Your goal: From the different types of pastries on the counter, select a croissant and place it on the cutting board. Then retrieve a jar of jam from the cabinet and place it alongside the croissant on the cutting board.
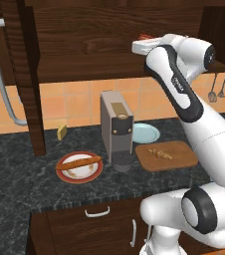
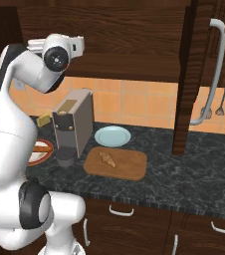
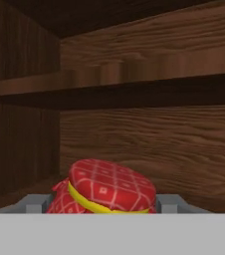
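The jar of jam (image 3: pixel 107 187), with a red patterned cloth lid and a yellow band, is held tilted in my gripper in the dark wood cabinet (image 3: pixel 149 139). My gripper (image 3: pixel 104 201) reaches into that cabinet, its fingertips (image 3: pixel 35 203) pressed against both sides of the jar. From the left base camera the jar's red top (image 1: pixel 145 37) peeks above my hand (image 1: pixel 143 48) at the shelf edge. Down on the counter (image 1: pixel 15 169), the croissant (image 1: pixel 160 153) (image 2: pixel 107 159) lies on the cutting board (image 1: pixel 179 160) (image 2: pixel 129 168). The long loaf (image 1: pixel 79 162) rests on a red-rimmed plate (image 1: pixel 78 175).
A coffee machine (image 1: pixel 117 127) (image 2: pixel 73 124) stands left of the board, with a pale blue plate (image 1: pixel 148 133) (image 2: pixel 112 135) behind. A yellow block (image 1: pixel 61 131) sits by the wall. Open cabinet doors (image 1: pixel 29 74) (image 2: pixel 191 74) hang at both sides. Utensils (image 1: pixel 219 89) hang on the right.
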